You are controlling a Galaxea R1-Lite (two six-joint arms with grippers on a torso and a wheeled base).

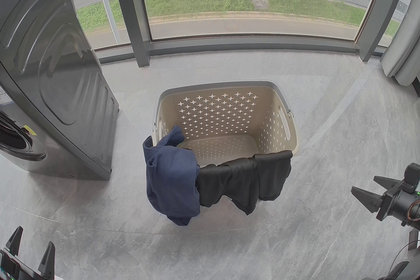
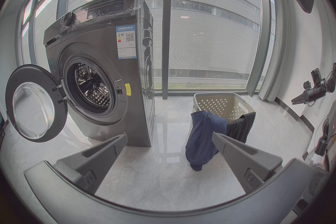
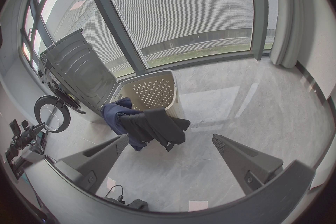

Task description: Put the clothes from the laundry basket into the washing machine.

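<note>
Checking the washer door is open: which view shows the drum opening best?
The left wrist view: it faces the drum opening head-on, door swung wide. The head view catches its edge; the right wrist view shows it small, oblique.

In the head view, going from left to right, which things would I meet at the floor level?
In order: washing machine → blue garment → black garment → right tool.

The left gripper (image 2: 168, 138) and right gripper (image 3: 169, 138) have grey wedge-shaped fingers (image 2: 246, 160).
</note>
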